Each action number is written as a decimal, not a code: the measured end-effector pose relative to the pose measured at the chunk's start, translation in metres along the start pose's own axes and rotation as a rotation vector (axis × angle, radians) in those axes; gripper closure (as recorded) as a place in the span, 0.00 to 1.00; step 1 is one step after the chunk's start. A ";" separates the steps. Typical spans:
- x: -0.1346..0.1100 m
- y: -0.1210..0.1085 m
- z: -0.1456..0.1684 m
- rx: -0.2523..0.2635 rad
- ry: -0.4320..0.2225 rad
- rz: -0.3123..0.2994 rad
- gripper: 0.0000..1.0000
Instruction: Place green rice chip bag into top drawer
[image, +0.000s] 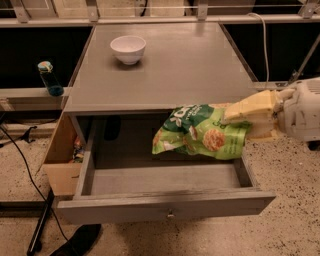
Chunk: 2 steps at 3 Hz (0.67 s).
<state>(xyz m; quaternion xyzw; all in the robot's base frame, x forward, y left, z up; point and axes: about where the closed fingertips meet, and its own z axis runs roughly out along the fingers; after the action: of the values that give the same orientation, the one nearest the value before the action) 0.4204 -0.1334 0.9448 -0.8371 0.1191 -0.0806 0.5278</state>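
The green rice chip bag (202, 132) hangs in the air above the right rear part of the open top drawer (165, 207), just below the tabletop's front edge. My gripper (240, 120), with pale yellow fingers (250, 107), reaches in from the right and is shut on the bag's right end. The drawer is pulled out wide, its grey bottom bare, with a small metal knob (171, 215) on its front.
A white bowl (128, 49) stands on the grey tabletop (185, 65) at the back left. A tan cardboard box (62, 160) sits left of the drawer. A blue bottle (49, 79) stands on a ledge at left. Cables and a dark shoe (80, 240) lie on the speckled floor.
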 end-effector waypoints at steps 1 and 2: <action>-0.014 0.015 0.010 -0.024 -0.049 -0.047 1.00; -0.015 0.028 0.023 -0.042 -0.066 -0.075 1.00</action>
<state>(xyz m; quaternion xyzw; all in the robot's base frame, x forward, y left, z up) 0.4089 -0.1210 0.9099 -0.8540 0.0719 -0.0703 0.5104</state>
